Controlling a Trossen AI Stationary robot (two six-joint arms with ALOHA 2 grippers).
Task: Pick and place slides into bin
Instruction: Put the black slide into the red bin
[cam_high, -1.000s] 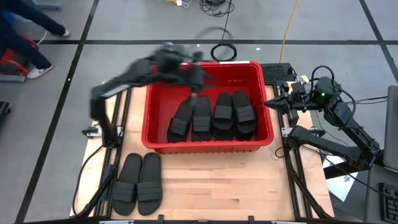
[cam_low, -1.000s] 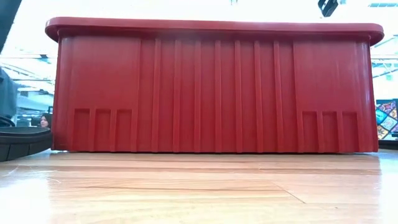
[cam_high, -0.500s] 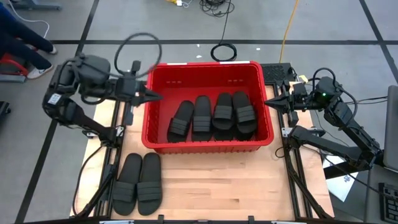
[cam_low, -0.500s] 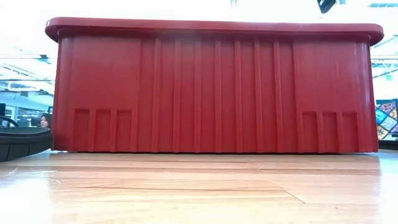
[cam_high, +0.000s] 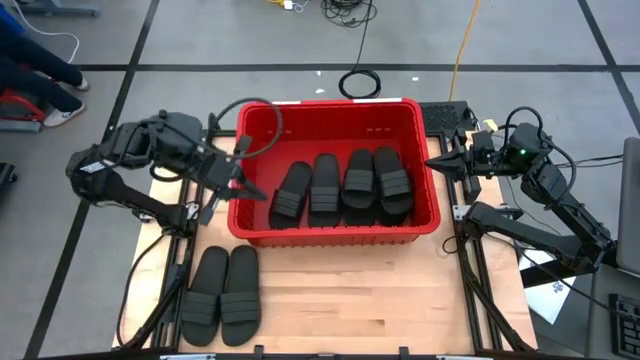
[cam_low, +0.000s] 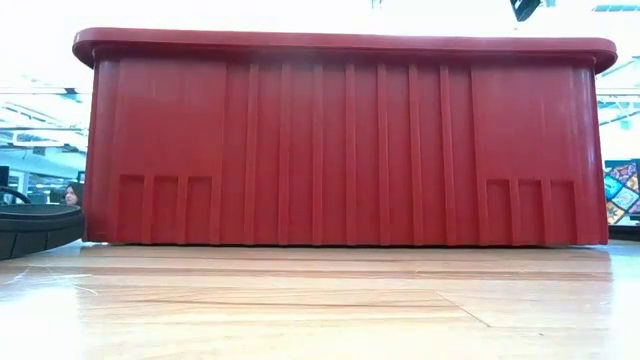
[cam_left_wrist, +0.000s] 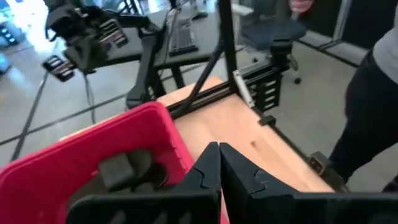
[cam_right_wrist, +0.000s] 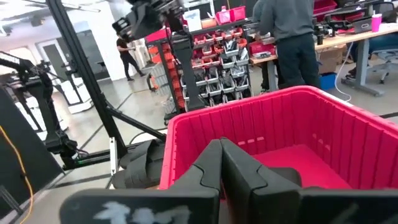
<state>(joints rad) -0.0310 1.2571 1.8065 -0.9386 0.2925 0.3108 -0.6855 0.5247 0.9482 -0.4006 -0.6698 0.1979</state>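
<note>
Big red ribbed plastic bin (cam_high: 335, 235) sits on the wooden table (cam_high: 350, 300), w/ at least six matte black rubber slides (cam_high: 342, 185) lying inside it, the right two on top of another pair. Two more black slides (cam_high: 221, 295) lie as a pair on the table just outside the bin's near-left corner, not touching it. Left hand (cam_high: 243, 186) hangs at the bin's left wall, about over the rim, fingers pressed together, holding nothing. Right hand (cam_high: 436, 166) waits just beside the bin's right wall, fingers also together, empty. Low view: the bin's front wall (cam_low: 345, 140) fills most of the frame; edge of one slide (cam_low: 35, 228) shows left of it.
</note>
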